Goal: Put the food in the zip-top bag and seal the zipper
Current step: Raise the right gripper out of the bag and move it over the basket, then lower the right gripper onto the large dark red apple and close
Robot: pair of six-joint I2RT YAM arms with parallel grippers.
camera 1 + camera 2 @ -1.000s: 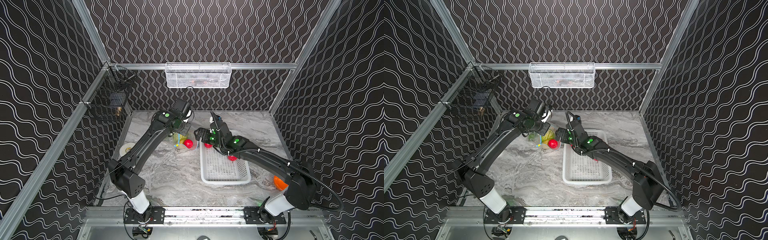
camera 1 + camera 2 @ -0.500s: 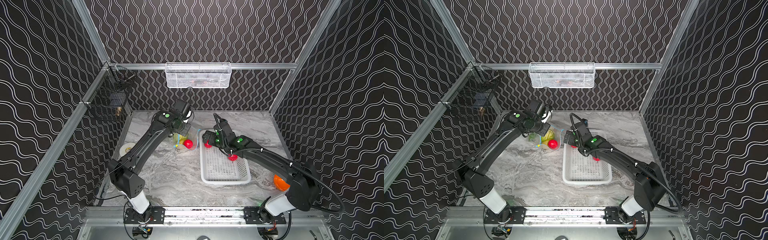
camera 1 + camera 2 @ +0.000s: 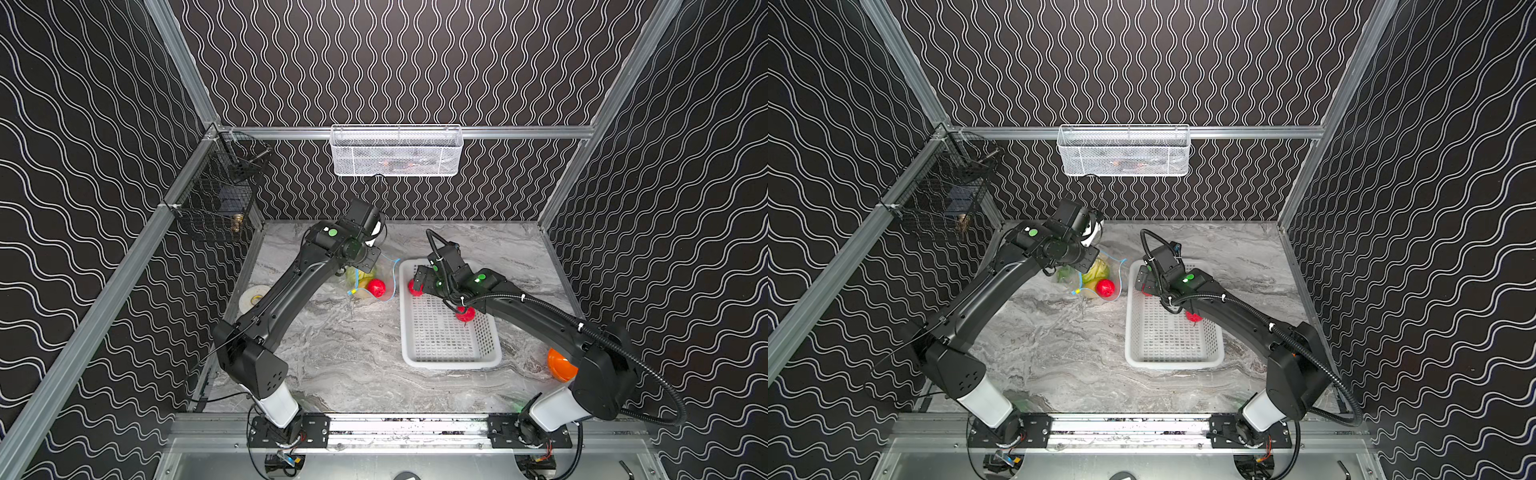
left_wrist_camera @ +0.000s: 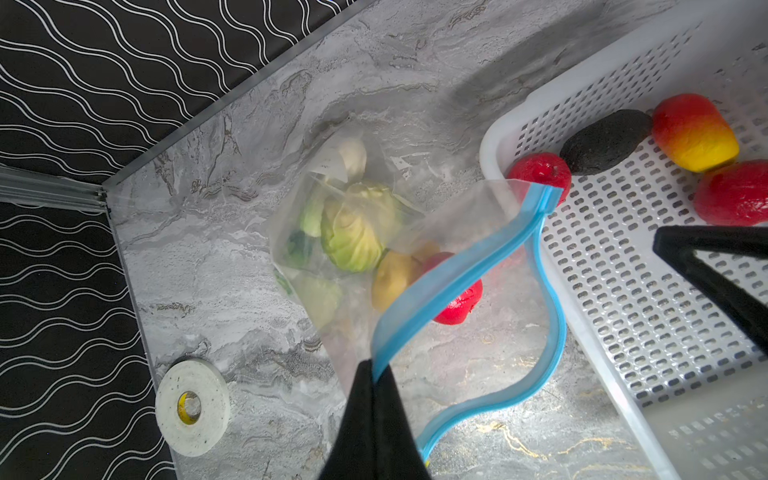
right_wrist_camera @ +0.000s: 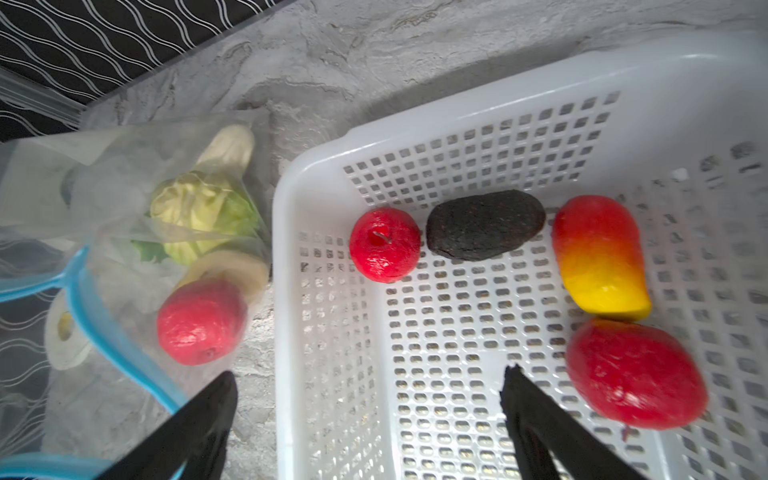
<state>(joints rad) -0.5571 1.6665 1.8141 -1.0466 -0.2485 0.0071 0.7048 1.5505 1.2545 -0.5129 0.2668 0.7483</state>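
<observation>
The left gripper (image 4: 376, 372) is clenched on the light-blue zipper (image 4: 457, 274) of the zip-top bag (image 4: 453, 216). The bag's mouth gapes just past its tips, with the cabbage (image 4: 353, 232), a yellow piece (image 4: 392, 278) and a red fruit (image 4: 459, 305) inside. The right gripper (image 5: 365, 374) is spread wide and empty above the white basket (image 5: 316, 374) beside the bag; ahead of its tips lie a small red fruit (image 5: 384, 245), the dark item (image 5: 484, 224), a red-yellow piece (image 5: 598, 257) and a larger red fruit (image 5: 636, 374).

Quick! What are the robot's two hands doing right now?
Left gripper: shut on the zipper of the zip-top bag.
Right gripper: open, holding nothing, at the white basket edge.
</observation>
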